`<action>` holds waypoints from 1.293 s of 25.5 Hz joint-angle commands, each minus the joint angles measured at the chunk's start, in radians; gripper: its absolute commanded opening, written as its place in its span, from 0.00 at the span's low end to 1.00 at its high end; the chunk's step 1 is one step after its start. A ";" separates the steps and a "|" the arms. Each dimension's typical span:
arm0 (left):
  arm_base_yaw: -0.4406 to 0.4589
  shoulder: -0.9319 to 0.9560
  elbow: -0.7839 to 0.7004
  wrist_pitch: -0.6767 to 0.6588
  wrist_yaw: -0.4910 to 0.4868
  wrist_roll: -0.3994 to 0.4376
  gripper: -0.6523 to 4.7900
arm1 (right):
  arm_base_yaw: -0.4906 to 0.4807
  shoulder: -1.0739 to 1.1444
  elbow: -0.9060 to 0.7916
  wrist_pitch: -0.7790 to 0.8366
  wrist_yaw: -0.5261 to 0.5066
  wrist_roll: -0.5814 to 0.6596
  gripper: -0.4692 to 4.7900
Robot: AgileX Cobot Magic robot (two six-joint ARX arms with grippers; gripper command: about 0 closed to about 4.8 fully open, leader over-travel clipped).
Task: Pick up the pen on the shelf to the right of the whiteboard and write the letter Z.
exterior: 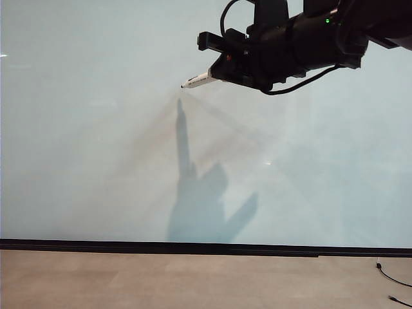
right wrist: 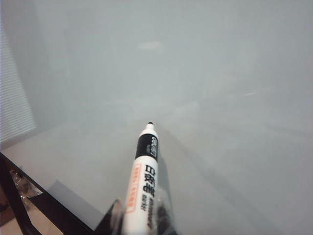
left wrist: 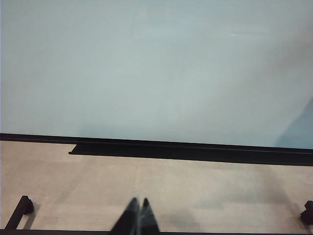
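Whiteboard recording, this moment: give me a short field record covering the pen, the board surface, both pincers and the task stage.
pen: white marker, cap off, dark tip toward the whiteboard; contact with the board cannot be told
board surface: blank, no marker line visible; shadow of arm and pen falls on it
right pincer: shut on the pen, raised at the upper part of the board in the exterior view
left pincer: shut, holding nothing, low over the tan floor facing the board
task stage: pen picked up, letter Z not yet begun

Bare whiteboard (exterior: 96, 129) all around the right end effector (exterior: 222, 67) and its pen (exterior: 196, 81).
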 commanded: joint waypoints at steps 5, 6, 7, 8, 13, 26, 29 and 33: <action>0.000 0.001 0.002 0.011 0.000 0.005 0.11 | 0.003 -0.002 0.004 0.004 0.030 0.000 0.07; 0.000 0.001 0.002 0.011 0.000 0.005 0.11 | 0.003 -0.002 0.004 0.004 0.029 0.000 0.07; 0.000 0.001 0.002 0.011 0.000 0.005 0.11 | 0.004 -0.002 0.004 0.004 0.030 0.000 0.07; 0.000 0.001 0.002 0.011 0.000 0.005 0.11 | 0.004 -0.002 0.005 0.004 0.032 0.000 0.07; 0.000 0.001 0.002 0.011 0.000 0.005 0.11 | 0.015 -0.003 0.005 0.007 0.095 0.000 0.07; 0.000 0.001 0.002 0.011 0.000 0.005 0.11 | 0.007 -0.037 -0.002 -0.046 0.119 -0.008 0.07; 0.000 0.001 0.002 0.011 0.000 0.005 0.11 | -0.001 -0.051 -0.002 -0.061 0.119 -0.012 0.07; 0.000 0.001 0.002 0.011 0.000 0.005 0.11 | -0.009 -0.076 -0.004 -0.103 0.119 -0.012 0.07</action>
